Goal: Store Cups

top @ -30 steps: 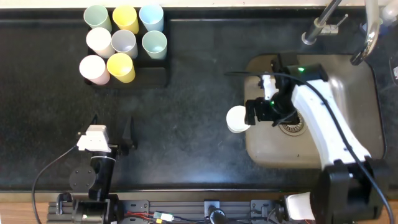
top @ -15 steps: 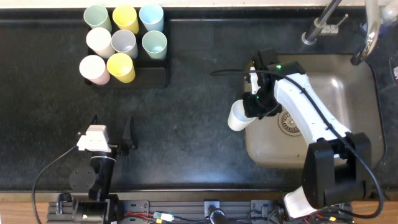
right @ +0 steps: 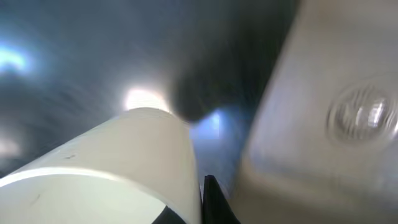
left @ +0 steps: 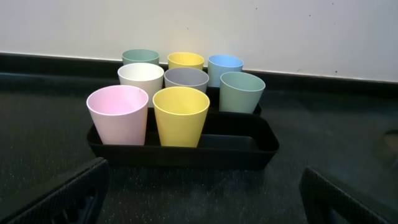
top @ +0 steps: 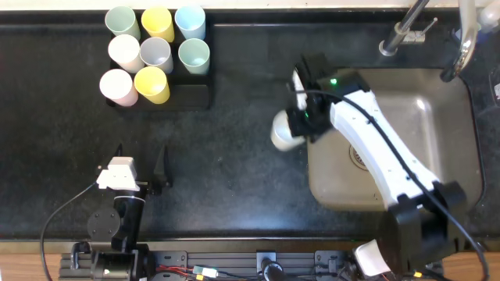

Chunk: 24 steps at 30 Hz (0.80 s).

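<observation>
We are looking at the right gripper (top: 296, 125), which is clamping a white cup (top: 282, 132) between its fingers. The cup is sitting just outside the sink (top: 441, 86), beside the sink's left rim and over the dark countertop (top: 234, 179). We cannot tell whether it is touching the countertop. In the right wrist view the white cup (right: 106, 168) is lying close under the camera, its pale wall running away from the lens, with the sink's steel rim (right: 292, 130) just beside it and the round drain (right: 364, 115) farther inside the basin. The faucet (top: 406, 27) is standing at the sink's back edge.

Well apart from the sink, far across the countertop to its left and toward the back wall, a black tray (top: 197, 97) is holding eight upright cups. A pale green cup (top: 122, 21), a yellow cup (top: 157, 22) and a blue cup (top: 190, 21) are standing farthest back. A white tray cup (top: 125, 51), a grey cup (top: 155, 54) and a sage cup (top: 194, 55) are making the middle row. A pink cup (top: 116, 86) and a second yellow cup (top: 151, 83) are standing in front. The tray's front corner nearest the sink is showing bare floor.

The left gripper (top: 141, 156) is hanging with its fingers spread wide, holding nothing, also well left of the sink and in front of the tray, facing the cups.
</observation>
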Tool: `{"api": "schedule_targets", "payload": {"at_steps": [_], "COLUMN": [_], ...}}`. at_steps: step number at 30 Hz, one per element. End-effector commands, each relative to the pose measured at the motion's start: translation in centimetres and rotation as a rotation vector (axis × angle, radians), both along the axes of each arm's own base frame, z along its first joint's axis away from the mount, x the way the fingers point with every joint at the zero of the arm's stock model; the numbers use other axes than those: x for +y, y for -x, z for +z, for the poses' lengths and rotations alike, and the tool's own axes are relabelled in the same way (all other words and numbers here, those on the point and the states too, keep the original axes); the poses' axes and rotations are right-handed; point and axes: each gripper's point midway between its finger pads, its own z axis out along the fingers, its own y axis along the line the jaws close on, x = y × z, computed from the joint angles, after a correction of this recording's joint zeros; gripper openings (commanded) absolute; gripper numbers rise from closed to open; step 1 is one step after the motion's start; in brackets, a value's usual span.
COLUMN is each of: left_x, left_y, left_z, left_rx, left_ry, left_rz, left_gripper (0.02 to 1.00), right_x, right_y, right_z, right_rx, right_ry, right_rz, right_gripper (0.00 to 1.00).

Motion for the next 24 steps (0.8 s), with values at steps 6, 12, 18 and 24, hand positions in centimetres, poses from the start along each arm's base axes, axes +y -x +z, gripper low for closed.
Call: {"api": "schedule_targets", "payload": {"at_steps": [6,12,18,24], "left_x": [-0.3,-0.3,-0.3,-0.3], "left_y": [0.1,0.1,0.1,0.1], "left_z": [0.1,0.1,0.1,0.1], "left_rx": [-0.006,-0.006,-0.006,-0.006], "left_ry": [0.008,0.008,0.008,0.008], "left_rz": [-0.016,-0.016,-0.016,-0.016], "left_gripper": [1.000,1.000,1.000,1.000], "right_x": [11.2,16.8,19.1,20.6], "right_y": [-7.3,-8.4,-8.5,-8.5], "right_z": [15.4,13.3,7.8,4.5], "right_rx": [-0.416,-0.361,-0.282,-0.270], "right_ry": [-0.224,-0.251,-0.173,-0.110], "right_rz": [0.071,0.086,0.051,0.047], "right_gripper": [0.042,0.045,0.042,0.045]}}
